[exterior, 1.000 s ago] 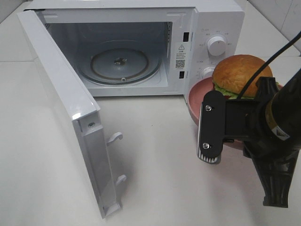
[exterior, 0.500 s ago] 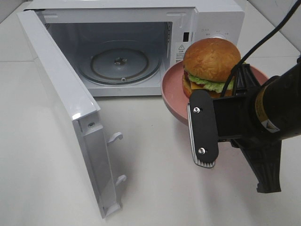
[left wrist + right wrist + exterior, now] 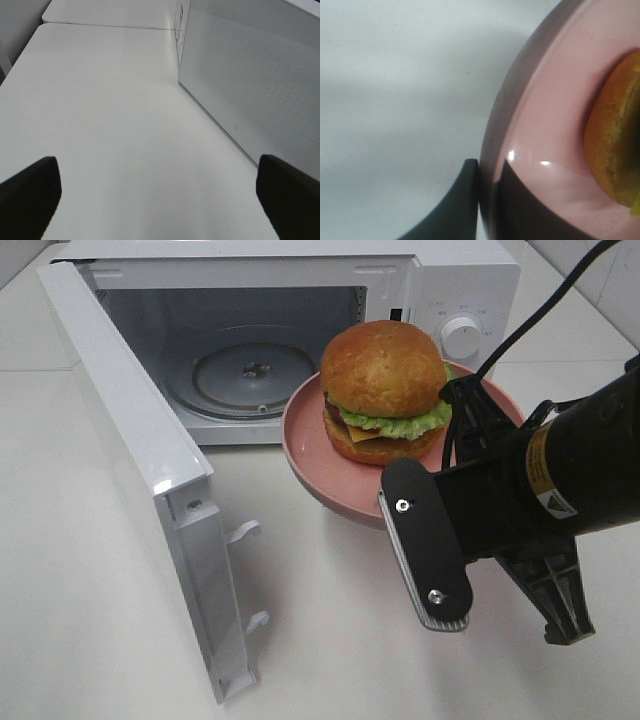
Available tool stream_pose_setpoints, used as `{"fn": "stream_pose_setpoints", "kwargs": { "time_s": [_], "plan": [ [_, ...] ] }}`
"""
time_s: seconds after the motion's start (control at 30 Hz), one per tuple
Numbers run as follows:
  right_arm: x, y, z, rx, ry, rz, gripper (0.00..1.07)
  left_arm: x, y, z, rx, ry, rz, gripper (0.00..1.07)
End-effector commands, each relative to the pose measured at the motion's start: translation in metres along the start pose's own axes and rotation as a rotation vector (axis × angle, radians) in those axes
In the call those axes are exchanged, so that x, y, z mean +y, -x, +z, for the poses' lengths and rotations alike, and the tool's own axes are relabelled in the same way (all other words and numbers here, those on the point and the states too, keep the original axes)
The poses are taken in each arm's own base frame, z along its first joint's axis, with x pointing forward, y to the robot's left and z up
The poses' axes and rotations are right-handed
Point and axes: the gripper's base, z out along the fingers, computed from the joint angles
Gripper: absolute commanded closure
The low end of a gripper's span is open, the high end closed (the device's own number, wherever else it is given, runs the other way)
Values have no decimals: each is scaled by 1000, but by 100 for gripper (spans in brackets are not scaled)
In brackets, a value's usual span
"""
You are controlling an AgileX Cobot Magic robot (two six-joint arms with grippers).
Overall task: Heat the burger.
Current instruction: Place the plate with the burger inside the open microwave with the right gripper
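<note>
left gripper (image 3: 160, 200): seen in its wrist view only; two dark fingertips set wide apart, nothing between them, over bare white tabletop (image 3: 110, 125), near the outer face of the microwave door.
microwave door (image 3: 140, 470): white, swung fully open to the left, two latch hooks (image 3: 243, 532) on its near edge.
microwave (image 3: 300, 260): white, at the far side of the table, cavity open and unlit.
glass turntable (image 3: 255, 375): round, lying flat on the cavity floor, bare.
pink plate (image 3: 330, 465): round, held raised off the tabletop just in front of the right part of the opening, outside the cavity.
burger (image 3: 385, 390): domed golden-brown bun, lettuce frill, cheese and dark patty; sits upright on the pink plate, towards its far side.
right gripper (image 3: 490, 175): black; fingers clamped on the plate's near-right rim, one above and one below the edge.
control knob (image 3: 462, 337): white, on the microwave's right panel, beyond the plate.
black cable (image 3: 530, 310): runs from the right arm to the far right.
</note>
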Motion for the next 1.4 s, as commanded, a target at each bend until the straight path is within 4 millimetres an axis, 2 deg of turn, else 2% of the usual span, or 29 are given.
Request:
{"fn": "stream_pose_setpoints", "kwargs": {
  "time_s": [0.03,0.3,0.47,0.7,1.0,1.17,1.23,1.4],
  "plan": [
    [-4,4,-3,-45,-39,-92,106,0,-1,-3,-28,-5,3,8],
    [-6,7,-2,-107,-46,-139,106,0,-1,-3,-28,-5,3,8],
    [-10,-6,2,-105,-45,-162,106,0,-1,-3,-28,-5,3,8],
    [-14,-12,4,-119,-64,-203,106,0,-1,-3,-28,-5,3,8],
    [-11,-5,19,-154,-39,-242,106,0,-1,-3,-28,-5,3,8],
    [-21,1,28,-170,-36,-230,106,0,-1,-3,-28,-5,3,8],
    [-36,3,34,-166,-49,-221,106,0,-1,-3,-28,-5,3,8],
    [-47,9,45,-167,-42,-221,105,0,-1,-3,-28,-5,3,8]
  ]
}}
